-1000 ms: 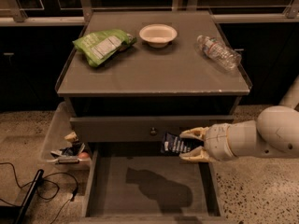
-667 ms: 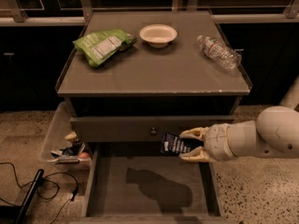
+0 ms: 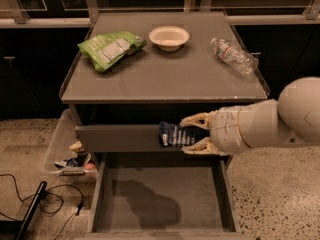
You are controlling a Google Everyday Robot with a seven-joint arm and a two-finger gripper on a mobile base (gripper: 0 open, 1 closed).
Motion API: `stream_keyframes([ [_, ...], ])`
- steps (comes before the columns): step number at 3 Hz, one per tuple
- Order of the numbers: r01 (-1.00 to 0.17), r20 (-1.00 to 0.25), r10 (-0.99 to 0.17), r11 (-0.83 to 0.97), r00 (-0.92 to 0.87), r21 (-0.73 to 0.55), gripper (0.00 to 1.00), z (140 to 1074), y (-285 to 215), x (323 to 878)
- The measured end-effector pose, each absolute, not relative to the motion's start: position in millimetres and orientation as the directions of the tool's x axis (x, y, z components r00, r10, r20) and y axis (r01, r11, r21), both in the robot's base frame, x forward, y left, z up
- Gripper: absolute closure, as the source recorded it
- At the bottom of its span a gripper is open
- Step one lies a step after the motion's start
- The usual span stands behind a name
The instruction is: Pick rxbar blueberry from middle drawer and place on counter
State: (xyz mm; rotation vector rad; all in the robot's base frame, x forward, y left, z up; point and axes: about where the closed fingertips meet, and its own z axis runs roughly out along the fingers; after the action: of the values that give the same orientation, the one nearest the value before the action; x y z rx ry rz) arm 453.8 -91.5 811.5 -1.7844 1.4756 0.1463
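Observation:
My gripper (image 3: 192, 134) reaches in from the right and is shut on the rxbar blueberry (image 3: 175, 134), a dark navy wrapper with white lettering. It holds the bar in the air in front of the upper drawer's front panel (image 3: 117, 137), above the open middle drawer (image 3: 160, 196), whose grey floor is bare. The counter (image 3: 165, 76) lies above and behind the gripper.
On the counter lie a green snack bag (image 3: 110, 48) at the left, a white bowl (image 3: 169, 36) at the back centre and a clear plastic bottle (image 3: 234, 55) at the right. A side bin (image 3: 69, 156) with small items hangs at the cabinet's left. Cables (image 3: 30, 211) lie on the floor.
The gripper and the bar have risen slightly, about level with the upper drawer front; otherwise nothing has visibly moved.

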Motion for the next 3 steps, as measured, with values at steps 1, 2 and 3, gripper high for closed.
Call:
stream_keyframes([
  [1,-0.811,-0.465,-0.784,-0.082,0.411,-0.579,1.00,892,-72,466],
  [2,-0.803,-0.461,-0.772,-0.103,0.437,-0.588,1.00,944,-69,502],
  [3,-0.809,-0.532,-0.746,-0.015,0.401,-0.588,1.00,970,-94,548],
])
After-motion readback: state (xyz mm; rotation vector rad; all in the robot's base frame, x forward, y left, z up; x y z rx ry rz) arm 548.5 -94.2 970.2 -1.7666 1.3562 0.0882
